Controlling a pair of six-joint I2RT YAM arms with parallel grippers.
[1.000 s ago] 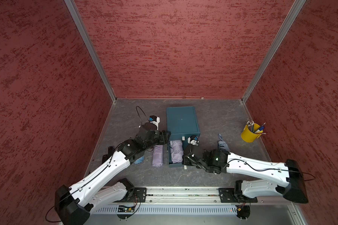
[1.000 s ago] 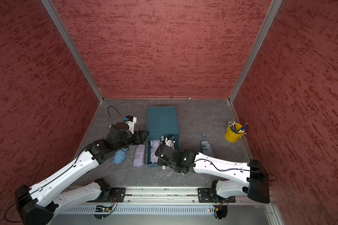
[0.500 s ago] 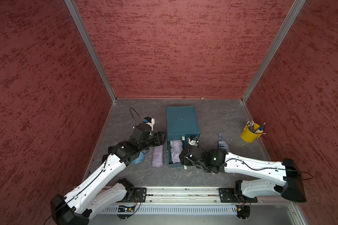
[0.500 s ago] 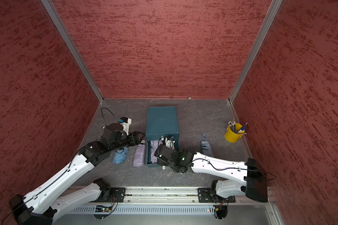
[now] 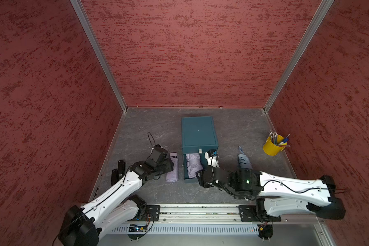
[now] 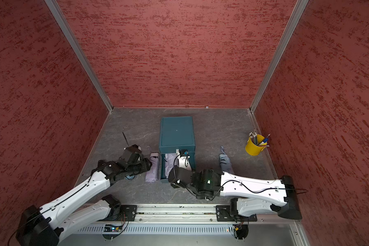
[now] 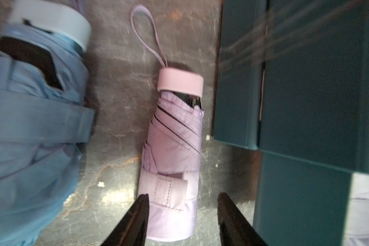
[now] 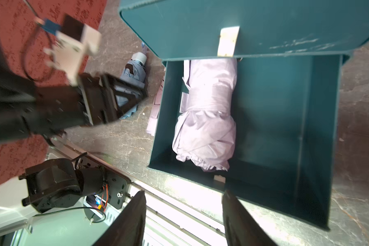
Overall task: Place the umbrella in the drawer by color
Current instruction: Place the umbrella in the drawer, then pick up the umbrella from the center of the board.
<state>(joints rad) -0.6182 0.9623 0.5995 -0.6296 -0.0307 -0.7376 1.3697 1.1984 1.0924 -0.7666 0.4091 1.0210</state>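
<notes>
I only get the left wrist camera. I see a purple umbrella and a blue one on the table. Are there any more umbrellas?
Observer: Yes, another blue umbrella lies beyond the teal cabinet, on its other side from yours.
Kid: Is anything in the drawer?
Observer: A second purple umbrella lies inside the open drawer.
Kid: What's the other hand doing?
Observer: The right gripper hangs near the drawer's front edge, fingers apart, holding nothing.
</notes>
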